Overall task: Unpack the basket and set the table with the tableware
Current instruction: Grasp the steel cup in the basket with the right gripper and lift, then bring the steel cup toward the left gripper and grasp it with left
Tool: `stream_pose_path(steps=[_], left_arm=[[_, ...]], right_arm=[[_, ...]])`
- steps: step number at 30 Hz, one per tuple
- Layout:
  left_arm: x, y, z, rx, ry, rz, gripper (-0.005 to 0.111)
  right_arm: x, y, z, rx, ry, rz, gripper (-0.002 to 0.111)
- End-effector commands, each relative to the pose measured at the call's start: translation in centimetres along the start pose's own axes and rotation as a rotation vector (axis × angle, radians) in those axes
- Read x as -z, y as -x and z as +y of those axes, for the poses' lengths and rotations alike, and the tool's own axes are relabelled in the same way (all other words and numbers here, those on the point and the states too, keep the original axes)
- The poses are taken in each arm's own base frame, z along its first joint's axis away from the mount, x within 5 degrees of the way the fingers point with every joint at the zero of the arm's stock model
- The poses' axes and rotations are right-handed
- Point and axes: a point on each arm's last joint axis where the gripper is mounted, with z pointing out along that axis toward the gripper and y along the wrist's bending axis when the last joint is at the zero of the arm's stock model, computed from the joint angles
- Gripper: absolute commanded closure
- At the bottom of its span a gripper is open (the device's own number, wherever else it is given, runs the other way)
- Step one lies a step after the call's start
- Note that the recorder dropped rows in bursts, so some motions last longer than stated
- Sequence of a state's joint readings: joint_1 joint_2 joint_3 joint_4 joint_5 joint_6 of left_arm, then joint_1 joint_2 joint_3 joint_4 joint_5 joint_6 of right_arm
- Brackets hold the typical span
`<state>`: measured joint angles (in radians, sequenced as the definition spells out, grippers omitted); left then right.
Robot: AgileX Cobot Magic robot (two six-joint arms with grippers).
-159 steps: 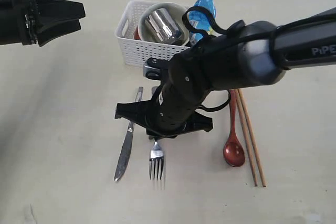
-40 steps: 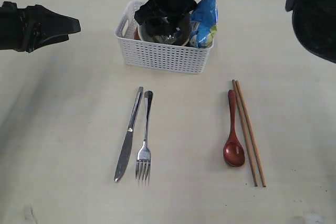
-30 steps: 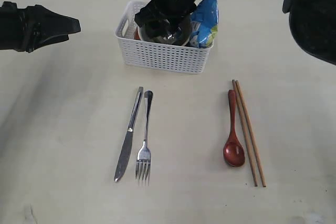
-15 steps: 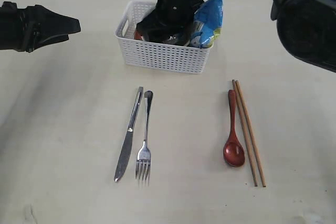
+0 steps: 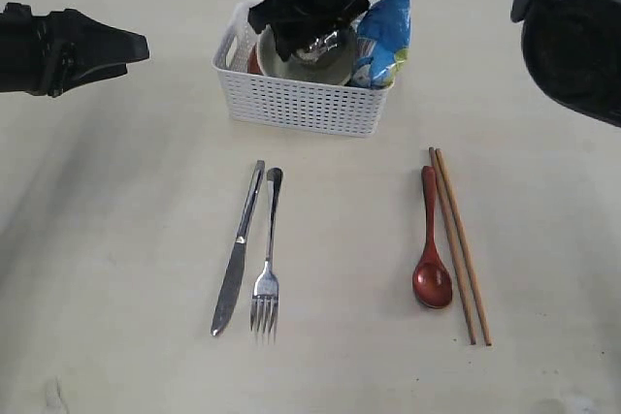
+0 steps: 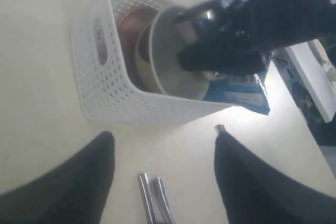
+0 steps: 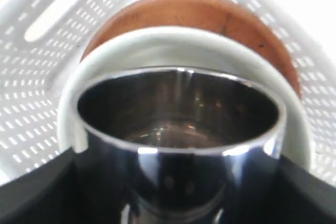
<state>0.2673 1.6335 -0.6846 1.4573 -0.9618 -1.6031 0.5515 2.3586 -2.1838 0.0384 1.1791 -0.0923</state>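
The white basket (image 5: 301, 104) stands at the table's (image 5: 116, 239) far middle. Inside it a cream bowl (image 5: 287, 65) leans against a red-brown plate (image 7: 199, 11). The steel mug (image 5: 328, 46) sits in the bowl. My right gripper (image 5: 318, 38) reaches down into the basket with its fingers pressed on both sides of the mug (image 7: 178, 124). My left gripper (image 5: 136, 46) hovers open at the left, apart from everything. On the table lie the knife (image 5: 238, 249), fork (image 5: 267, 259), red-brown spoon (image 5: 432, 249) and chopsticks (image 5: 458, 244).
A blue snack bag (image 5: 383, 31) stands in the basket's right end, touching my right arm. The left wrist view shows the basket wall (image 6: 110, 93) and the knife and fork handles (image 6: 152, 198) between my open fingers.
My right gripper moved from over the cutlery up to the mug in the basket and opened wide. The snack bag shifted slightly. The left arm lowered and turned slightly.
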Motion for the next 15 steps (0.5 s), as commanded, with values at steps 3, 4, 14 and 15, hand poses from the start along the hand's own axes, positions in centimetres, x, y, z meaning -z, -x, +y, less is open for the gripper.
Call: stream_pose_path(steps=[3, 4, 14, 15], left_arm=[[0.1, 0.2, -0.1, -0.065, -0.003, -0.007, 0.053], [0.1, 0.2, -0.2, -0.085, -0.015, -0.007, 0.053], [0.2, 0.3, -1.3, -0.148, -0.137, -0.019, 0.053], [0.2, 0.3, -1.3, -0.153, -0.137, -0.019, 0.053]], right_arm=[[10.1, 0.7, 0.4, 0.056, -0.029, -0.215, 0.109], [11.6, 0.7, 1.1, 0.082, -0.012, -0.247, 0.109], [14.9, -1.5, 8.0, 0.234, 0.045, -0.548, 0.109], [14.8, -2.3, 7.9, 0.236, 0.038, -0.579, 0.109]])
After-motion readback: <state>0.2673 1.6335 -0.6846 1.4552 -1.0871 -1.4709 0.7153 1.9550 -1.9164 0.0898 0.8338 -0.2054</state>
